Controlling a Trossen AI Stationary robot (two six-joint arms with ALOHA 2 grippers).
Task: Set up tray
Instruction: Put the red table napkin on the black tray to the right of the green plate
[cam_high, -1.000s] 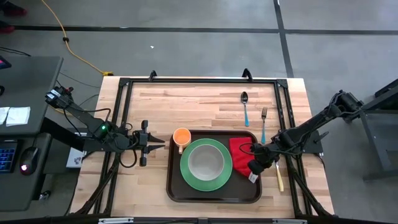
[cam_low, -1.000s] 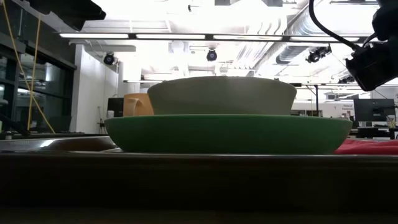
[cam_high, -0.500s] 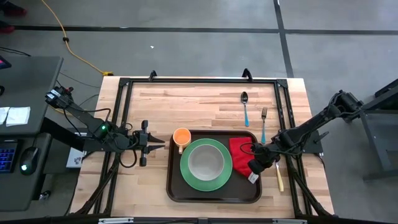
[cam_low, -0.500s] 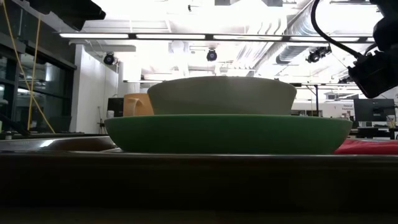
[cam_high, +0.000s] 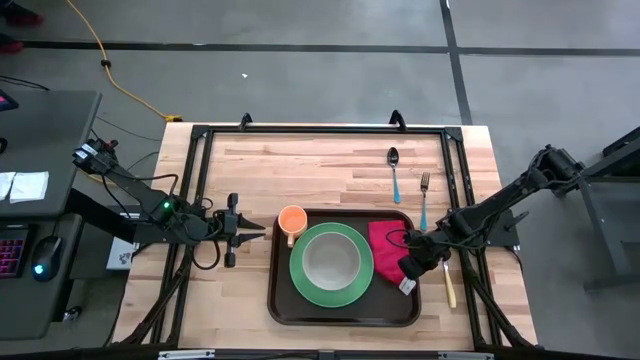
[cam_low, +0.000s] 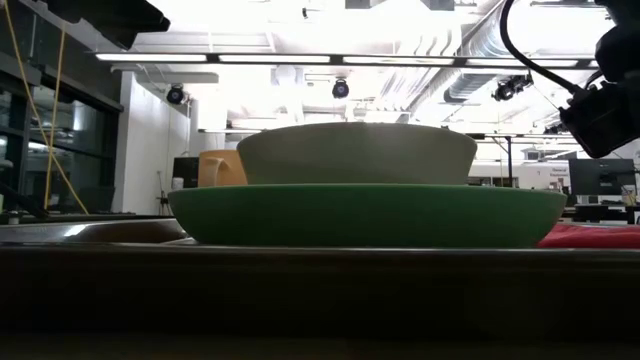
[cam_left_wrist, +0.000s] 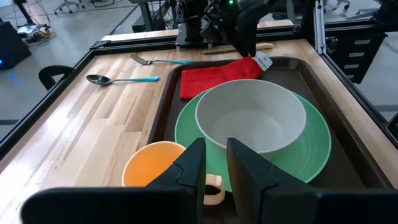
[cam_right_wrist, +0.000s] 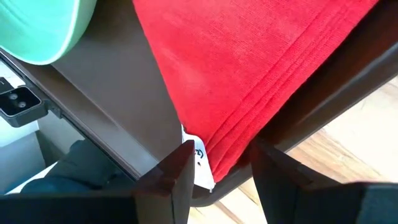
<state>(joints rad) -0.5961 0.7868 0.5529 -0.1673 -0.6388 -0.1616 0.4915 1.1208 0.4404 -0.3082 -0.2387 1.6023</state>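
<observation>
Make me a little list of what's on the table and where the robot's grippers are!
tray: dark brown, middle of the table
green plate: on the tray, white bowl on it
orange cup: at the tray's far left corner
red cloth: on the tray's right side
spoon, fork: on the wood behind the tray
knife: right of the tray
right gripper: open, over the cloth's edge
left gripper: left of the cup, empty

I take the large dark brown rectangular plastic tray (cam_high: 343, 312) as my landmark. On it, at the middle, sits the round green plate (cam_high: 331, 295) with the pale round bowl (cam_high: 331, 260) in it. The red folded cloth napkin (cam_high: 385, 250) lies on its right part. The orange ceramic mug (cam_high: 291, 220) stands at its far left corner. Beyond its far right corner, off the tray, lie the blue-handled metal spoon (cam_high: 394, 170) and the blue-handled metal fork (cam_high: 423, 197), fork to the right.
</observation>
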